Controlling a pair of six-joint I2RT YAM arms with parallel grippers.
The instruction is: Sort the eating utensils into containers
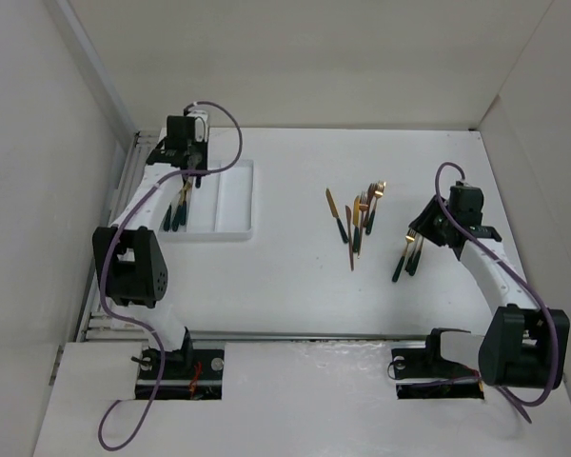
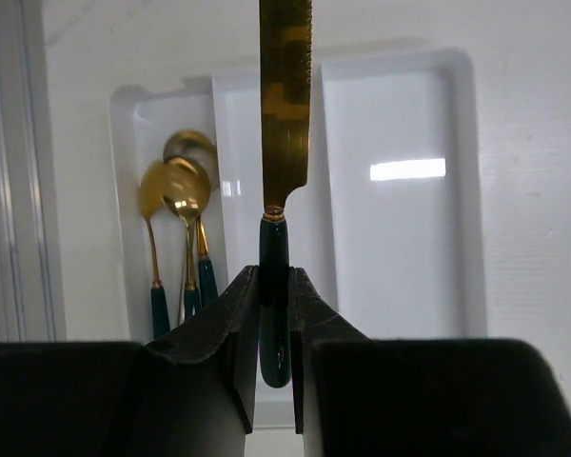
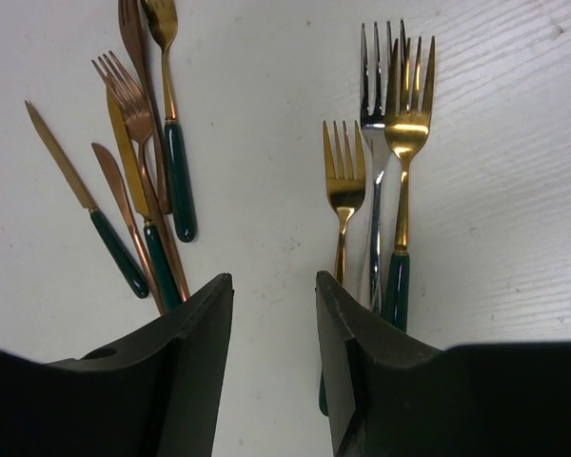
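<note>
The white tray (image 1: 234,195) lies at the far left, its three containers side by side (image 2: 400,238). My left gripper (image 2: 274,276) hangs above it (image 1: 187,171), shut on the dark green handle of a gold-bladed knife (image 2: 285,114). The blade points away over the middle compartment. Three gold spoons (image 2: 176,190) lie in the left compartment. My right gripper (image 3: 274,281) is open over bare table (image 1: 423,228), with nothing between its fingers. Three forks (image 3: 404,124) lie just to its right, one of them silver (image 3: 373,105). A loose pile of knives and forks (image 3: 138,143) lies to its left.
White walls close in the table on the left, back and right. A metal rail (image 1: 124,181) runs along the left edge beside the tray. The pile of utensils (image 1: 357,221) sits mid-table, between the tray and the right arm.
</note>
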